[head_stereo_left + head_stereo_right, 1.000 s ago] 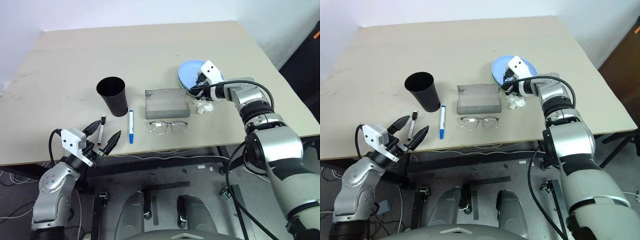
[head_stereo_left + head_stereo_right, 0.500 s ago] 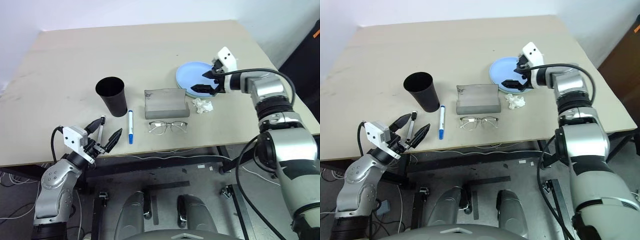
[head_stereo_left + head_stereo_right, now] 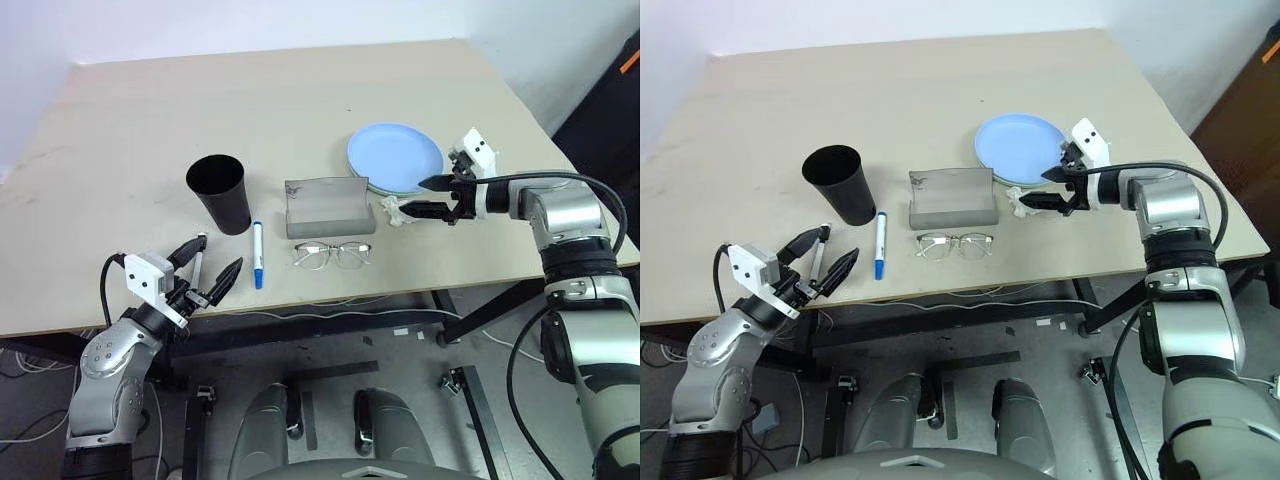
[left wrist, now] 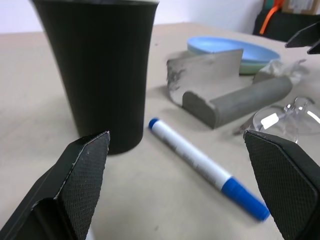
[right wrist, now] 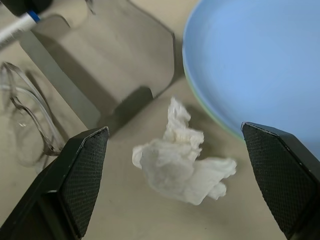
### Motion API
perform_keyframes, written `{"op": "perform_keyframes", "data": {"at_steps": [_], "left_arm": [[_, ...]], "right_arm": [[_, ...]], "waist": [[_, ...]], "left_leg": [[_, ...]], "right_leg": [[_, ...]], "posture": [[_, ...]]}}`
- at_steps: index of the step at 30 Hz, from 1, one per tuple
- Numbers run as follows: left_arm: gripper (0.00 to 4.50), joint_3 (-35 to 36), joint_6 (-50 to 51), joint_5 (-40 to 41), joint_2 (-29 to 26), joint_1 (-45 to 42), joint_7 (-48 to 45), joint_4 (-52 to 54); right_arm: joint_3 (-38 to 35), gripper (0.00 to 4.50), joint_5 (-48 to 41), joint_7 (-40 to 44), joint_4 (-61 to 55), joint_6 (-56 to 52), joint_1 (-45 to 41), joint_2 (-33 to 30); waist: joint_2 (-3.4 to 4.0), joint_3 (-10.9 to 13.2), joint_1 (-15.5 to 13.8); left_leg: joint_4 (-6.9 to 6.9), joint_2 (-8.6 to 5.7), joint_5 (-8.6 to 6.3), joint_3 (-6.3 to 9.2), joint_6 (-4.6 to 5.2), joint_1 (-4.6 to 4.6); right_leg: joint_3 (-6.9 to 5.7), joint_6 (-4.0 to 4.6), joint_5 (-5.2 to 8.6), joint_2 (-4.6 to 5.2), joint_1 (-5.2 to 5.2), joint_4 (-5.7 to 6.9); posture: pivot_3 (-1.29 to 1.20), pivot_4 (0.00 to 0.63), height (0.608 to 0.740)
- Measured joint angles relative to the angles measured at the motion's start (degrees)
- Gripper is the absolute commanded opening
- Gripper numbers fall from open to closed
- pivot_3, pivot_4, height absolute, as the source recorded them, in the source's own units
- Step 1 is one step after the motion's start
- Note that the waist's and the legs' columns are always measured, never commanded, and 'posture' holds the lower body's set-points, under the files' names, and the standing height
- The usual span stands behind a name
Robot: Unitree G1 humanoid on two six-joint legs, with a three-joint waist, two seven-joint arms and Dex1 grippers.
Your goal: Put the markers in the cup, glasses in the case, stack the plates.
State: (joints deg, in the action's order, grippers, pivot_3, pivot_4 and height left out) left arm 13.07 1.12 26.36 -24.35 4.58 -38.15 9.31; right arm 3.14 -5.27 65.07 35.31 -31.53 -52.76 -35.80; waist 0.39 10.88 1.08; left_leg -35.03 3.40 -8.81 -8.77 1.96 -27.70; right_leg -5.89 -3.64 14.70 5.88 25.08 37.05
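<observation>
The beige tabletop [image 3: 300, 100] is carrying the stacked plates [image 3: 395, 157] before a white wall [image 3: 200, 25]; both the left gripper [image 3: 208, 272] and the right gripper [image 3: 428, 197] are hanging spread, grasping nothing.

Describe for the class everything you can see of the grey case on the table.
The grey felt-like rectangular case lies open on the beige table, its lid standing upright behind a rounded, bar-like base. Nothing is visible inside it. The surface looks soft and matte, with a small scuffed mark at one upper corner of the lid. It sits between the black tapered cup and the stacked plates, with the clear-framed glasses lying just in front of it.
</observation>
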Motion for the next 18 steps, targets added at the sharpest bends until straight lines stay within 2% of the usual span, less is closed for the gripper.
{"op": "perform_keyframes", "data": {"at_steps": [5, 7, 10, 14, 18], "left_arm": [[4.5, 0.1, -0.5, -0.4, 0.0, -0.2, -0.4, -0.4], [4.5, 0.1, -0.5, -0.7, 0.0, -0.3, -0.4, -0.8], [4.5, 0.1, -0.5, -0.8, 0.0, -0.5, -0.4, -0.8], [4.5, 0.1, -0.5, -0.8, -0.2, -0.3, -0.4, -0.8], [4.5, 0.2, -0.4, -0.8, -0.3, 0.0, 0.0, -0.4]], "right_arm": [[4.0, 4.47, 3.1, -2.9, 2.9, 2.0, 0.6, 1.6], [4.4, 4.09, 3.9, -4.6, 5.0, 3.3, 0.6, 2.3], [4.3, 3.21, 3.9, -5.3, 5.4, 4.3, 0.5, 2.3], [3.4, 1.71, 2.7, -3.9, 5.0, 4.2, 0.5, 2.0], [1.4, 0.28, -0.3, -1.0, -0.6, 3.3, 0.5, 0.1]], "waist": [[0.0, 0.0, -0.1], [0.0, 0.0, 0.0], [-0.01, 0.0, 0.0], [-0.01, 0.0, 0.0], [0.0, 0.0, 0.0]], "left_leg": [[0.0, 0.08, 0.0, -0.17, 0.0, -0.01], [0.0, 0.11, 0.0, -0.23, 0.0, -0.01], [-0.01, 0.17, 0.0, -0.26, 0.0, -0.01], [0.0, 0.18, 0.0, -0.28, 0.0, -0.01], [0.0, 0.19, 0.0, -0.29, 0.0, -0.01]], "right_leg": [[0.0, 0.04, -0.05, 0.02, 0.1, 0.0], [-0.01, 0.05, -0.06, 0.02, 0.12, 0.01], [-0.01, 0.05, -0.08, -0.01, 0.13, 0.01], [-0.01, 0.05, -0.08, -0.02, 0.14, 0.01], [0.0, 0.05, -0.08, -0.02, 0.16, 0.01]], "posture": [[0.0, 0.15, 0.727], [0.0, 0.15, 0.727], [0.0, 0.15, 0.727], [0.0, 0.15, 0.727], [0.0, 0.15, 0.727]]}}
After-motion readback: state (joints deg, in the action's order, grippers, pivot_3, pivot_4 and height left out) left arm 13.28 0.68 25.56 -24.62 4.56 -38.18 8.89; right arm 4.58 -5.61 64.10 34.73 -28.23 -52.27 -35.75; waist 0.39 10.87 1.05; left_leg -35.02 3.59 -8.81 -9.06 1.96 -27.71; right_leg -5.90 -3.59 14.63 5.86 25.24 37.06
